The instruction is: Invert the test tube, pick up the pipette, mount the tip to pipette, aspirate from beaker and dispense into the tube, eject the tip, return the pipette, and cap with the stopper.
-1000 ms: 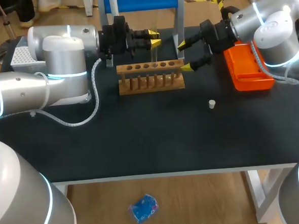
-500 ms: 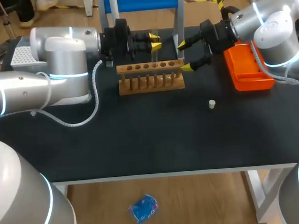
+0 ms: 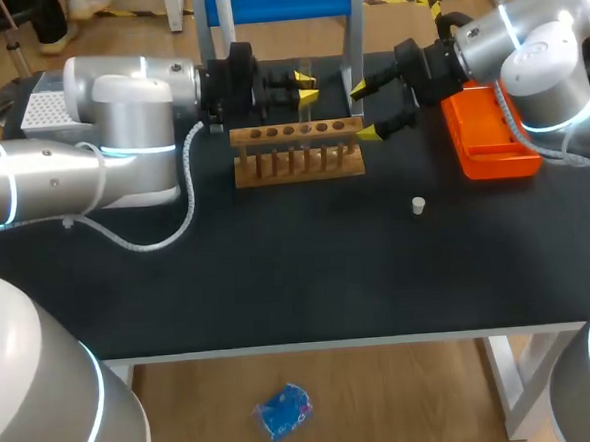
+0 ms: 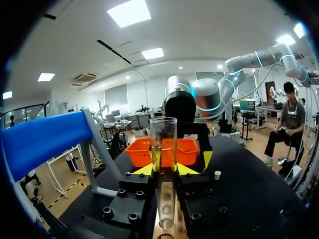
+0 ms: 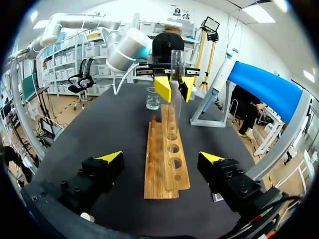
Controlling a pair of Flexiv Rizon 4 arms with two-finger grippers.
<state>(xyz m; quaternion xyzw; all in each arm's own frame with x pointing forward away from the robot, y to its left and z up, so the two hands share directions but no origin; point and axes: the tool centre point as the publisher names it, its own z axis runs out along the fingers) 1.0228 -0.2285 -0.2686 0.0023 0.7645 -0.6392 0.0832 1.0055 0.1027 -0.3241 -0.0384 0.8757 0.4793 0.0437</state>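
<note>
No legible text, label or number on test tube (image 4: 163, 139); none on wooden rack (image 3: 298, 173).

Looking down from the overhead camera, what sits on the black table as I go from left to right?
White perforated box → wooden rack → small white stopper → orange tray. The test tube held above the rack overlaps it, so I left it out.
</note>
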